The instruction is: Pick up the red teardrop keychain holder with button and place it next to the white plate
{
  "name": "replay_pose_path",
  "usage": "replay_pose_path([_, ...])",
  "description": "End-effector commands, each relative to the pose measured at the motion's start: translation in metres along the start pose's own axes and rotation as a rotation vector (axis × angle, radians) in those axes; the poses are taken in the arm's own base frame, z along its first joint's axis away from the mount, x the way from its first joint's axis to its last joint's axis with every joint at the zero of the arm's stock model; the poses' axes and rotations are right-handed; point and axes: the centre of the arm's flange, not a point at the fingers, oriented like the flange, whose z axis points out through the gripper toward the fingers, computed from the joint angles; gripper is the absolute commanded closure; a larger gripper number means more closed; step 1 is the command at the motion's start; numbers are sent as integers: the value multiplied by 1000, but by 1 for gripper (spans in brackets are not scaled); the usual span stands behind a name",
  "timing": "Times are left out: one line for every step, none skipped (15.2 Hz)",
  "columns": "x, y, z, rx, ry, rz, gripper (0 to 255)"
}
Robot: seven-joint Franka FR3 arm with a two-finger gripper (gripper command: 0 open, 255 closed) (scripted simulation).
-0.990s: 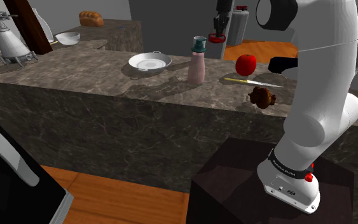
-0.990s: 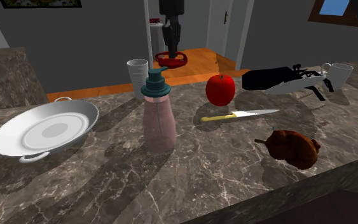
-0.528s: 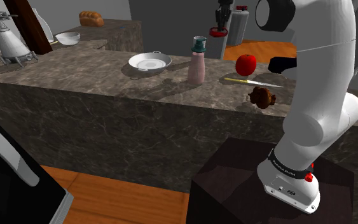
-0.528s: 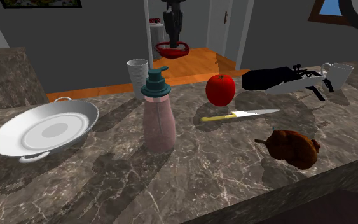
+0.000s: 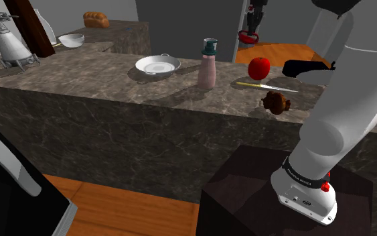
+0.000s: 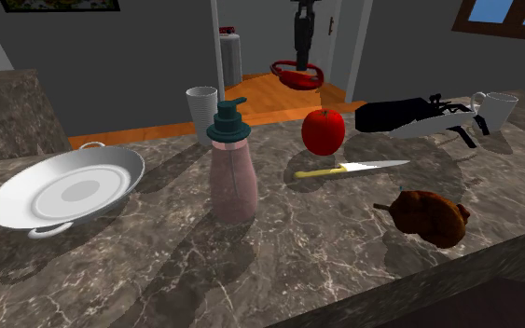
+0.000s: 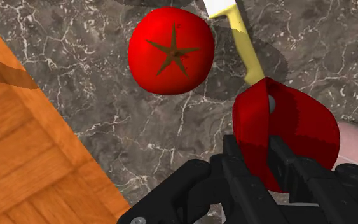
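Note:
The red teardrop keychain holder (image 6: 297,75) hangs in the air with my gripper (image 6: 300,61) shut on it, high above the counter and just behind the red tomato (image 6: 323,130). In the shoulder view the gripper (image 5: 250,31) holds the holder (image 5: 248,37) above and slightly left of the tomato (image 5: 258,67). From the wrist, the black fingers (image 7: 241,162) clasp the holder (image 7: 285,127); the tomato (image 7: 170,51) lies below. The white plate (image 6: 64,196) sits far along the counter toward the second exterior view's left, also (image 5: 157,65) left of the pink bottle in the shoulder view.
Between plate and tomato stands a pink soap dispenser (image 6: 231,163) with a teal pump. A yellow-handled knife (image 6: 349,170), a brown roast-like lump (image 6: 428,216), a black object (image 6: 409,116), a white cup (image 6: 201,114) and a mug (image 6: 498,110) share the marble counter (image 6: 307,252).
My gripper has carried the keychain holder toward the right in both exterior views, from above the dispenser to above the tomato, staying high.

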Motion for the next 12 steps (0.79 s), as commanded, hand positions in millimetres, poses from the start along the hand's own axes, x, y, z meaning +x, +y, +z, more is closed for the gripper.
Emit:
replay_pose_path([-24,-2,1,0,0,-2,255])
replay_pose_path([-37,-2,1,0,0,-2,255])
replay_pose_path([-50,-2,1,0,0,-2,255])
replay_pose_path([-64,-1,2,0,0,-2,255])
replay_pose_path([-77,-1,2,0,0,-2,255])
replay_pose_path([-90,-1,2,0,0,-2,255])
replay_pose_path([-103,0,3,0,0,-2,255])
replay_pose_path([-116,0,3,0,0,-2,255])
replay_pose_path([-129,0,4,0,0,-2,255])
replay_pose_path([-143,1,4,0,0,-2,255])
replay_pose_path([-156,1,4,0,0,-2,255])
replay_pose_path([-169,1,5,0,0,-2,255])
